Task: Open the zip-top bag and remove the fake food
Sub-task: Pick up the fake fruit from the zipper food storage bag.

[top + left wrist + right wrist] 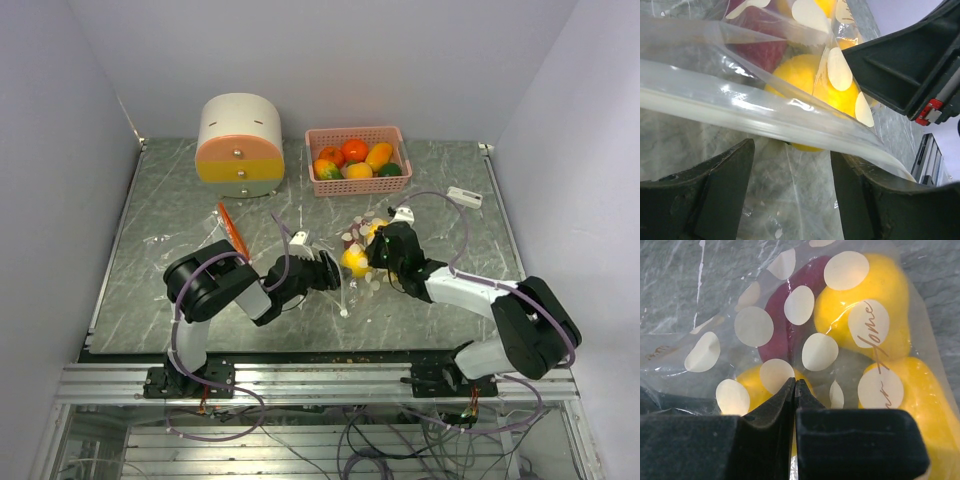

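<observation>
two grippers meet at a dotted zip-top bag

at the middle of the marbled table [180, 190], the zip-top bag [754, 326] lies between both arms with the fake food [910, 295] inside: yellow fruits and a dark purple piece [782, 342] behind cream-dotted film. the left gripper [790, 165] stands spread, and the bag's zip strip [765, 117] crosses just above its gap. the right gripper [795, 385] has its fingertips pressed together at the film; whether they catch any cannot be told. a pink basket [355, 131] of fruit and a round drawer box [240, 140] sit at the back.
</observation>
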Action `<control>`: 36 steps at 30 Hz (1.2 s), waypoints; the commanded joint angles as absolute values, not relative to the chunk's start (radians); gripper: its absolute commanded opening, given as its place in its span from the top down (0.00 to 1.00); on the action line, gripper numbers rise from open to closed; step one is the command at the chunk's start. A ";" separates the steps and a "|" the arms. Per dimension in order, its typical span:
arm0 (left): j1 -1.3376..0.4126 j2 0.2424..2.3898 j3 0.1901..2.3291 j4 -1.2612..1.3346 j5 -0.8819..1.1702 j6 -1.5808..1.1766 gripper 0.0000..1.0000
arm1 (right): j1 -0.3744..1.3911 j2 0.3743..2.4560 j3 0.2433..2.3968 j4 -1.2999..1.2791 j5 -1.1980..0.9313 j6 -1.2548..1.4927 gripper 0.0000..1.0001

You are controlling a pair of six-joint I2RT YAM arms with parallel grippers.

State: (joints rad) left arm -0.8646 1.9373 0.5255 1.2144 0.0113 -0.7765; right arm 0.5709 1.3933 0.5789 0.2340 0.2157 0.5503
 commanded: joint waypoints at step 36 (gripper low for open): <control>-0.879 1.557 0.430 0.969 0.000 -0.726 0.56 | 0.605 1.475 0.536 0.353 0.024 0.565 1.00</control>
State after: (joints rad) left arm -0.8673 1.7893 0.4511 1.1767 0.0250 -0.7853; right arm 0.6037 1.4914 0.5152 0.4198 -0.0376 0.5594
